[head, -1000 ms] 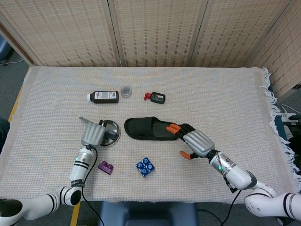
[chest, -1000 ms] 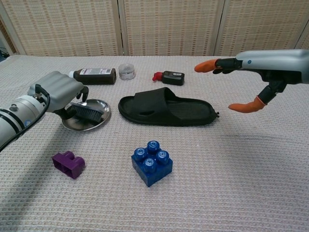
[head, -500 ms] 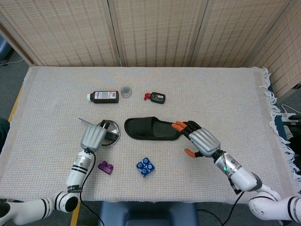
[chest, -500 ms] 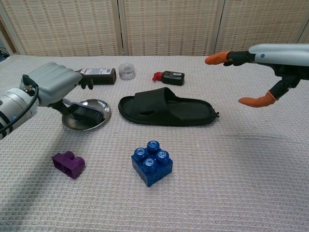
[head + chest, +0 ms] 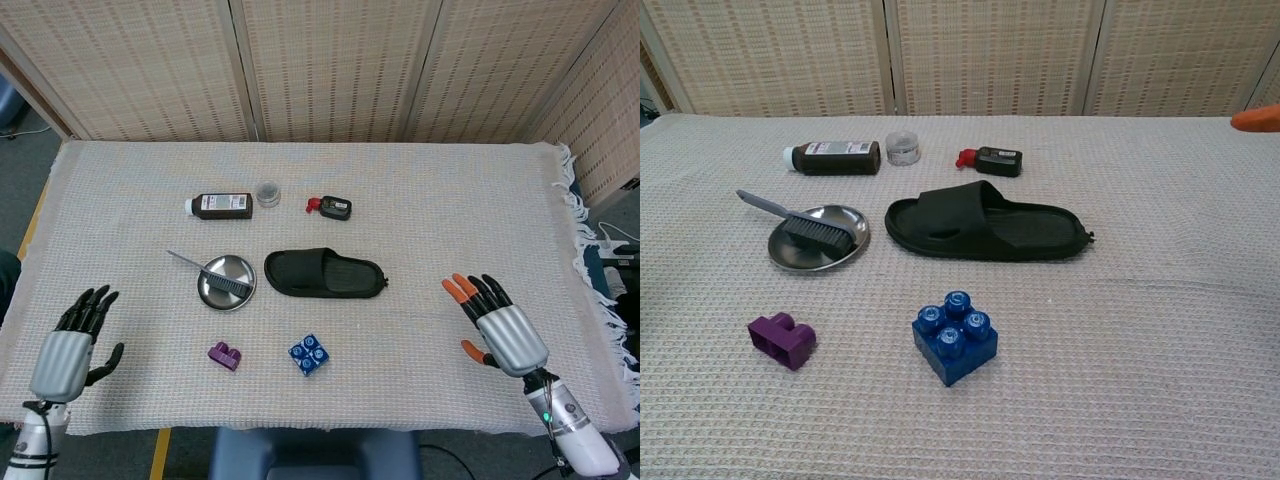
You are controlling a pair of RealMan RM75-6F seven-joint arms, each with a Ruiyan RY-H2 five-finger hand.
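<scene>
Your head view shows both hands; the chest view catches only an orange fingertip (image 5: 1257, 118) at three o'clock. Your left hand (image 5: 72, 345) and right hand (image 5: 498, 325) have pulled back, fingers spread, holding nothing. The brush (image 5: 225, 281) lies on the steel dish (image 5: 214, 293), at nine o'clock of the slipper (image 5: 324, 273). The bottle's (image 5: 222, 205) label is unreadable.

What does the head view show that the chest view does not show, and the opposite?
Only the head view shows both hands whole: the left hand and the right hand, each holding nothing with fingers spread, near the table's front corners. Only the chest view shows the round studs on top of the blue brick clearly; of the right hand it catches just an orange fingertip at its right edge. Both share the brush lying in the metal dish, the black slipper, the brown bottle and the purple brick.
</scene>
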